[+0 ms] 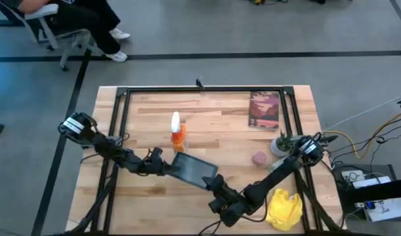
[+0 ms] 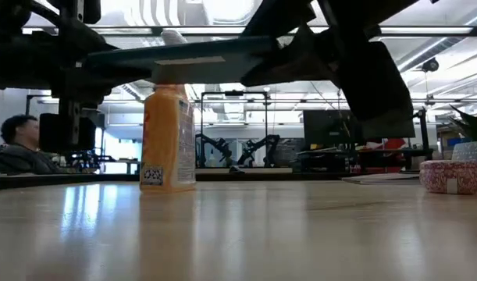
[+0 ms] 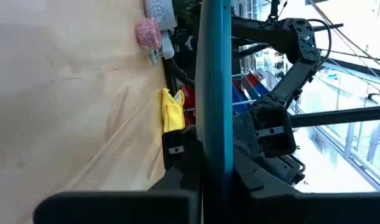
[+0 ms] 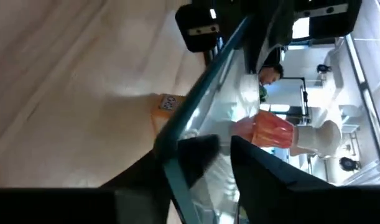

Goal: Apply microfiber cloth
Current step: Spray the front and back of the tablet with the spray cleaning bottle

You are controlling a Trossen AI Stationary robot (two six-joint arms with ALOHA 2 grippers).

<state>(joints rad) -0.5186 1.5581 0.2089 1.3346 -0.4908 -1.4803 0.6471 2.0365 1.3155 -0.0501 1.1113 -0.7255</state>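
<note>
the tablet [image 1: 195, 168], mid-frame in the high view, is pinched at its ends by the left gripper [image 1: 168, 168] and right gripper [image 1: 216, 186], and should be kept steady until one end is let go for the cloth [image 1: 283, 209], lying untouched at lower right.

You get even overhead light on the table [image 1: 213, 111], with soft shadows. In the low view, ceiling strips glare behind the arms, leaving them as dark silhouettes, and the near tabletop blurs. Bright windows wash out both wrist views; the tablet [image 4: 202, 118] mirrors them.
</note>
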